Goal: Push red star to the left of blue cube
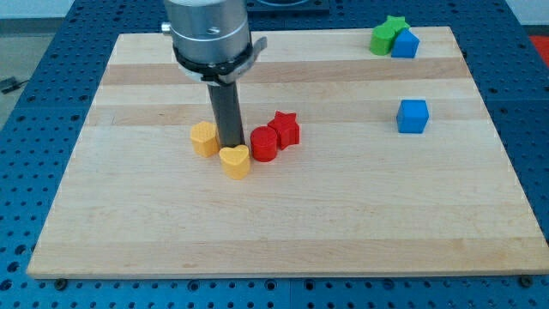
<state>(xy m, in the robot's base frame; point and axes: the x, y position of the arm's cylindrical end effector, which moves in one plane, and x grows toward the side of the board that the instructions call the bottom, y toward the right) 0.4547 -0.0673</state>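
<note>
The red star [286,128] lies near the board's middle, touching a red cylinder [264,144] at its lower left. The blue cube [413,116] stands alone well to the view's right of the star. My tip [232,145] rests on the board between a yellow block [204,137] on its left, a yellow heart [235,160] just below it, and the red cylinder on its right. The tip is left of the red star, with the cylinder between them.
A green star [386,35] and a second blue block [405,43] sit together at the board's top right corner. The wooden board [283,232] lies on a blue perforated table.
</note>
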